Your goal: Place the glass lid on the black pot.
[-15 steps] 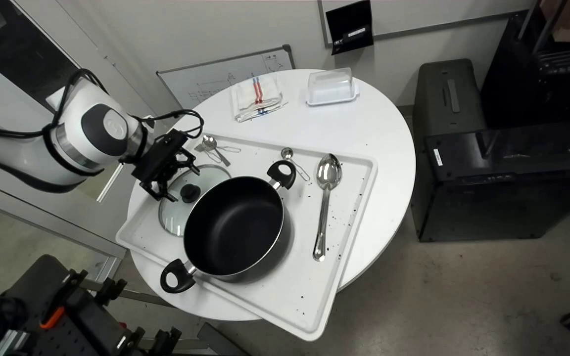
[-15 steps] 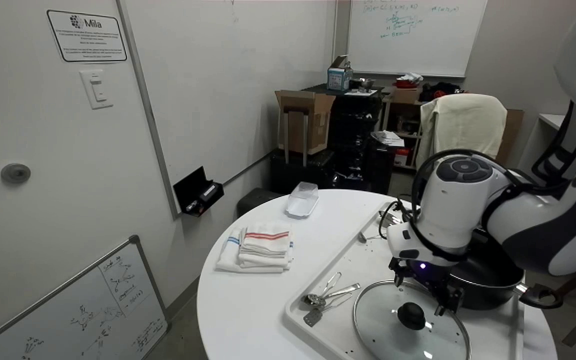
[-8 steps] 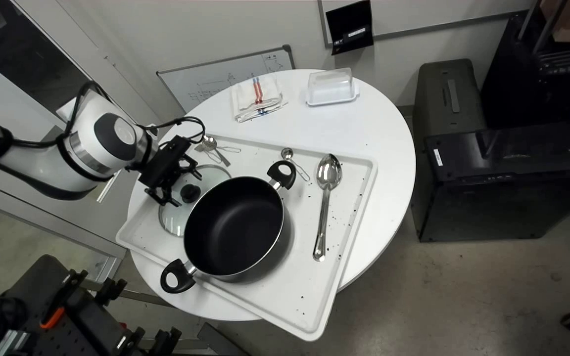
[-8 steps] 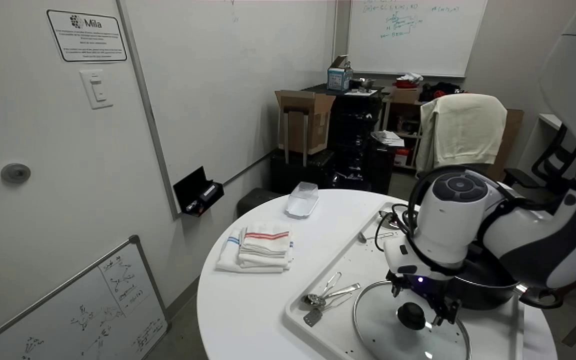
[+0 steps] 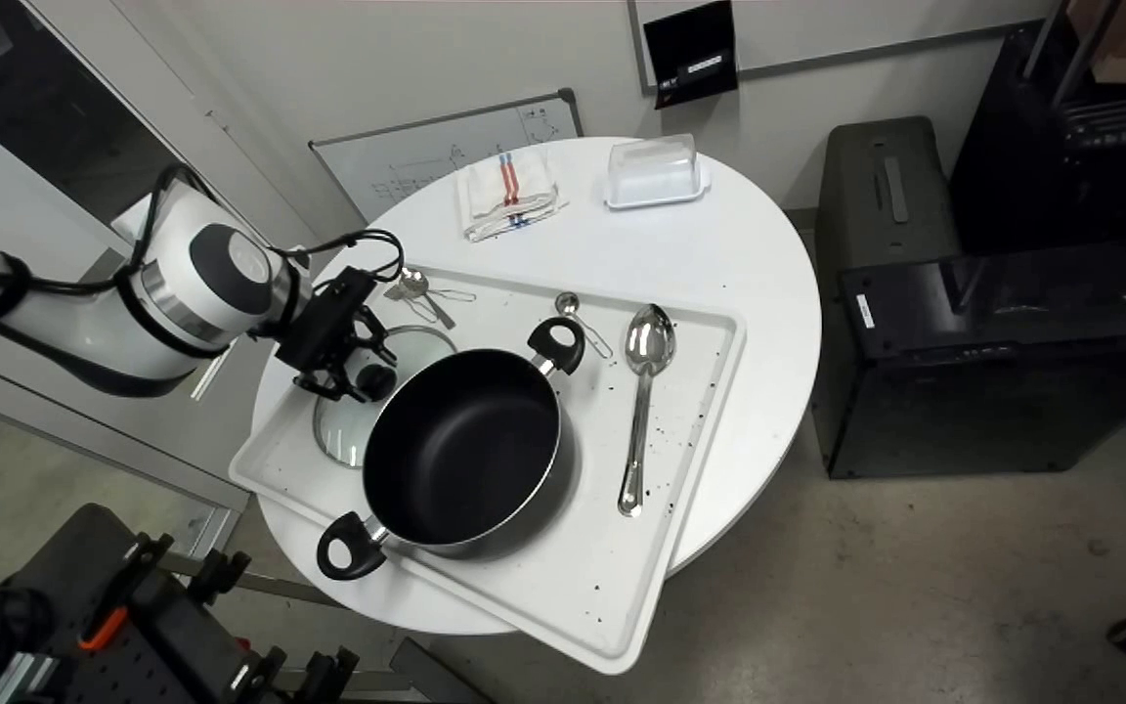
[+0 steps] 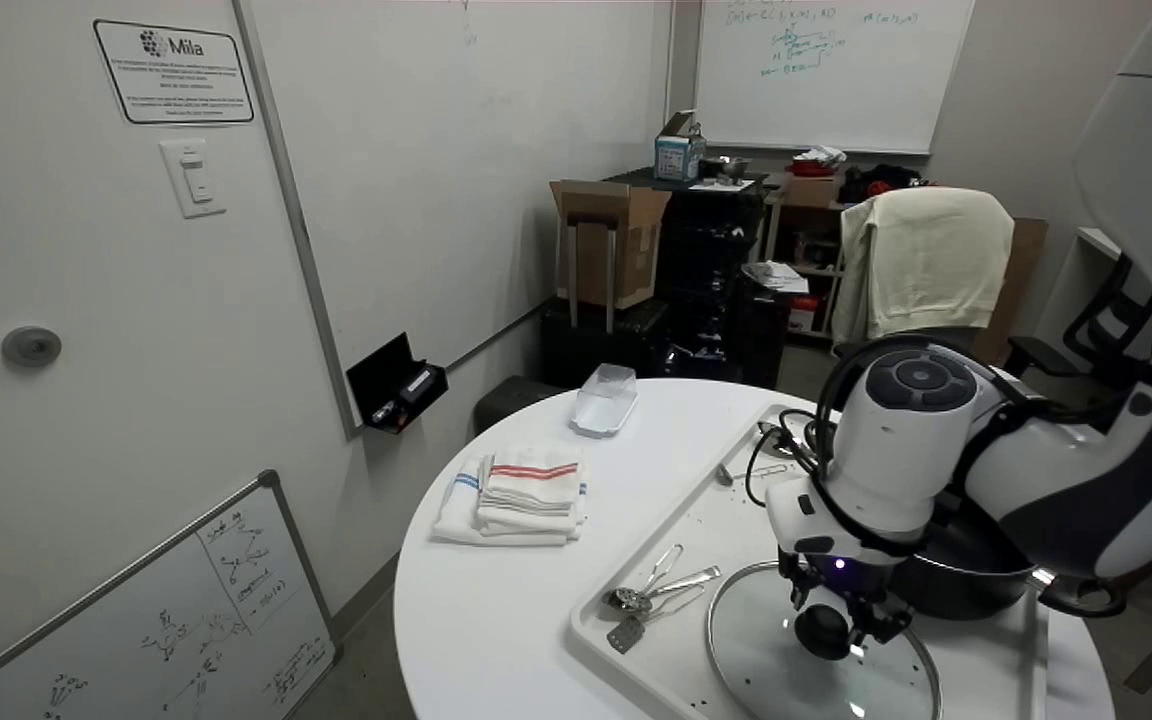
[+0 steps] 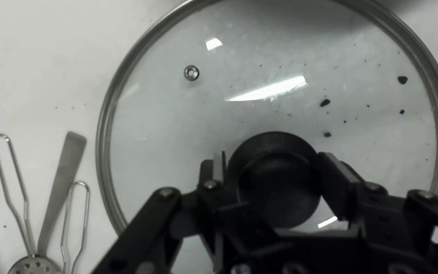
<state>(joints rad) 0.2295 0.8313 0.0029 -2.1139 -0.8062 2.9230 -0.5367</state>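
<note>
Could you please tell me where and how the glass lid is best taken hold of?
Probably by its black knob, from straight above, with the gripper straddling it. The knob is round and stands up at the centre of the glass lid, which lies flat on the tray. The metal rim sits low, so would likely be harder to pinch.

On a round white table [image 5: 768, 293] we see a rectangular white tray [image 5: 583, 557]. Beside it, striped white cloths [image 5: 509, 191] lie left of a clear-lidded dish [image 5: 656, 174].
</note>
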